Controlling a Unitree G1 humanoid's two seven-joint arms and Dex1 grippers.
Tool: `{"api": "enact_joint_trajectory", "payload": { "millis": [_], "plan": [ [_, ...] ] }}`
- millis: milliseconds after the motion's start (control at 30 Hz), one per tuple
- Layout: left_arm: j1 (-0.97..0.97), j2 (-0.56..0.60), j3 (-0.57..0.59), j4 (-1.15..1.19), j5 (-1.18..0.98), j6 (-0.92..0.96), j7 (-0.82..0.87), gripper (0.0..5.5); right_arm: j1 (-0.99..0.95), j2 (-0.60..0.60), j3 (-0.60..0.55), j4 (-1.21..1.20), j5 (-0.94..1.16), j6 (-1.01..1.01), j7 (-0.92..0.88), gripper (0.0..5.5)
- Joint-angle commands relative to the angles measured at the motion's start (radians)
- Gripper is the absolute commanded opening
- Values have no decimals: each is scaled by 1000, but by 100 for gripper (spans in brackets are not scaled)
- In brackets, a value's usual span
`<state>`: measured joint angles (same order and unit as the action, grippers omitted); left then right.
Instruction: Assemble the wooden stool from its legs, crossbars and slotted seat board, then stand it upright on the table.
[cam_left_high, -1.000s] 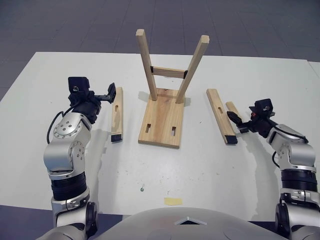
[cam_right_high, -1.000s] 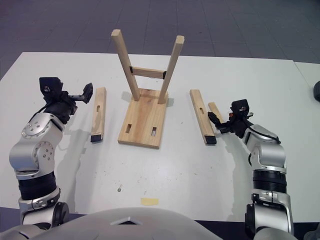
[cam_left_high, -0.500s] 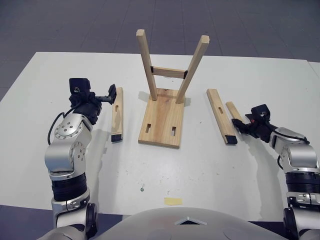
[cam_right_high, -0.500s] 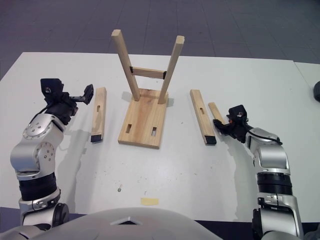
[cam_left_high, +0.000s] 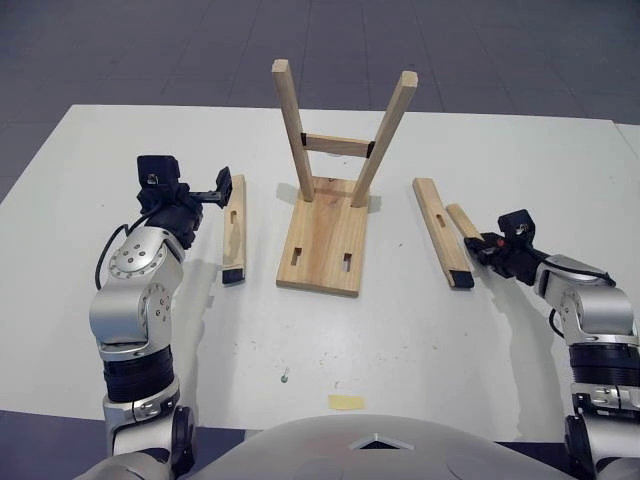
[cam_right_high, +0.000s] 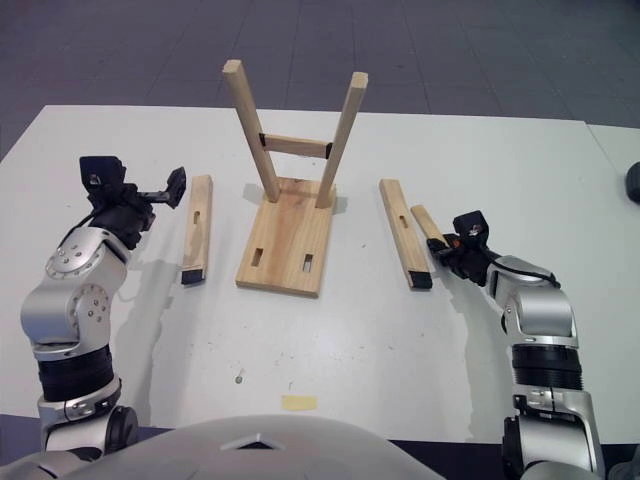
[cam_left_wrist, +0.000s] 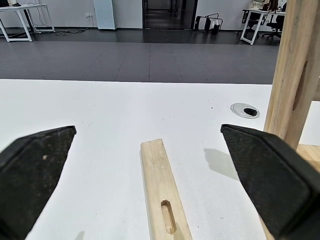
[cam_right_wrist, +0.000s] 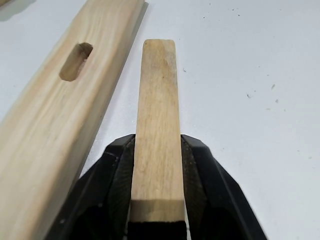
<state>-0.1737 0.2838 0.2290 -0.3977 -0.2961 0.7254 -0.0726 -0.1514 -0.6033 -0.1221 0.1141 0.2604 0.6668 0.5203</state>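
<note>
- White table (cam_left_high: 400, 330), matte and lightly scuffed, with dark grey floor tiles beyond its far edge.
- At the table's middle you have the slotted seat board (cam_left_high: 325, 245), a flat rectangle of pale raw wood. Two fitted legs (cam_left_high: 293, 130) rise from its far end, joined by a fitted crossbar (cam_left_high: 337, 145), and two slots at the near end are unfilled.
- Your right gripper (cam_left_high: 482, 243) has its jaws clamped on the near end of the loose crossbar (cam_right_wrist: 156, 125). This thin flat slat lies just right of the right loose leg (cam_left_high: 441, 230). Whether it has left the table, you cannot tell.
- Judge the slat light and rigid, with smooth faces that could slip or pivot in an end grip. Holding nearer its middle would steady it, while leaving the tip free for the mortise.
- The left loose leg (cam_left_high: 234, 228) lies left of the board. It is a square-section bar with an oval mortise and a black foot cap at its near end.
- Your left gripper (cam_left_high: 226, 188) hangs at that leg's far end, jaws wide apart and holding nothing.
- Take either leg mid-length, clear of the mortise. They look stiff, heavier than the slat and sturdy.
</note>
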Motion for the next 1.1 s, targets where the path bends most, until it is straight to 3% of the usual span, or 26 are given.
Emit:
{"api": "enact_joint_trajectory", "payload": {
  "millis": [33,167,400,733,1100],
  "plan": [
    [-25,3,20,12,-1,-3,2,540,3,49,8,64,-34,-42,-48,130],
    [-130,-26,122,-21,-149,46,-6,540,-110,130,-78,55,-47,-327,-176,130],
    [-388,-72,278,-92,-726,152,36,540,-275,217,-85,-125,-63,-665,-268,130],
    [-453,-90,130,-123,-1064,135,235,540,-320,266,126,-456,117,-565,-65,130],
    [-463,-57,-18,-130,-1155,95,329,371,-246,305,264,-521,101,-538,-5,130]
  ]
}}
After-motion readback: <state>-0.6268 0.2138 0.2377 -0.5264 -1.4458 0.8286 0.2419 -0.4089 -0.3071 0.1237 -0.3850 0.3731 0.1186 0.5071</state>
